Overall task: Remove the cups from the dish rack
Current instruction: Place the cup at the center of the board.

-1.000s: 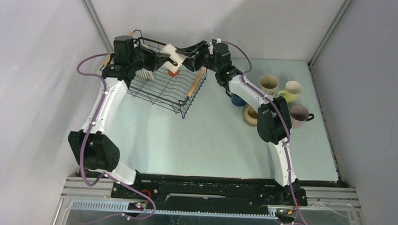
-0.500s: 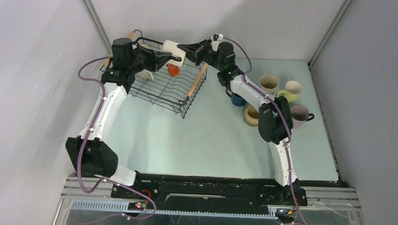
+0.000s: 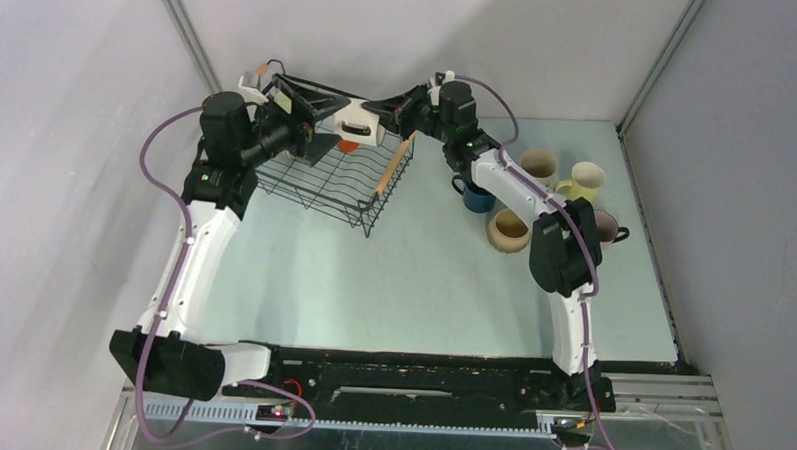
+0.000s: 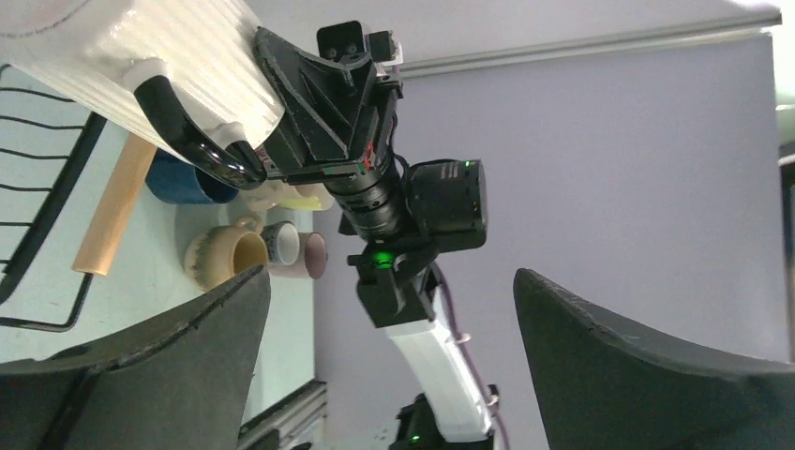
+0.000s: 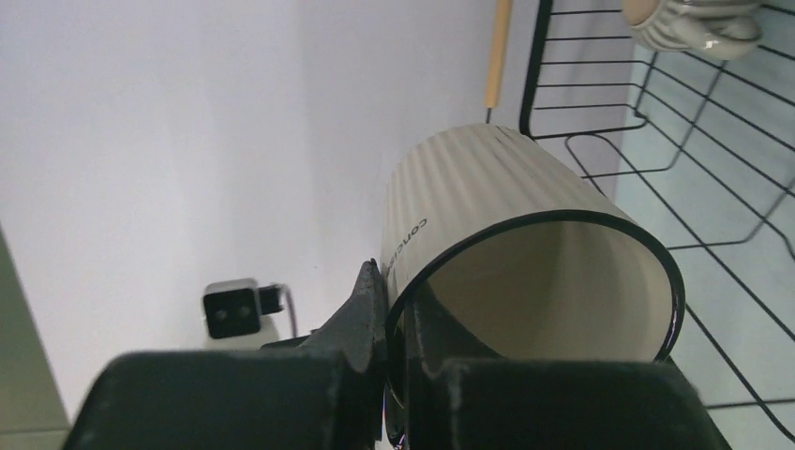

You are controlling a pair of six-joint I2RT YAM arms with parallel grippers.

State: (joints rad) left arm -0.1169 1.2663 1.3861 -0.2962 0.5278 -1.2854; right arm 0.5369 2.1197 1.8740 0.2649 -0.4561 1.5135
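Your right gripper (image 5: 394,314) was clamped tight on the wall of the white ribbed ceramic cup with a black rim (image 5: 487,187). One finger was inside the mouth and one outside, just beside its black handle. The cup hung on its side in the air, mouth facing your right wrist camera, over the 12 o'clock edge of the rectangular black wire dish rack (image 3: 326,187).

Your left gripper (image 4: 389,286) sat at 9 o'clock of that cup with its jaws spread wide. It held nothing and was apart from the cup.

The rack stood at 11 o'clock on the pale green table (image 3: 422,286), with a light wooden bar handle (image 3: 395,165) along its 3 o'clock side. A small orange cup (image 3: 349,143) sat in the rack below the held cup, and a grey striped ribbed cup (image 5: 698,19) lay in there too.

At 2 o'clock on the table, well apart from the rack, six cups stood upright:
- a navy cup (image 3: 475,199)
- a cream cup (image 3: 539,166)
- a yellow cup (image 3: 584,179)
- a mauve cup (image 3: 602,228)
- a tan cup (image 3: 509,230)
- a small white-grey cup
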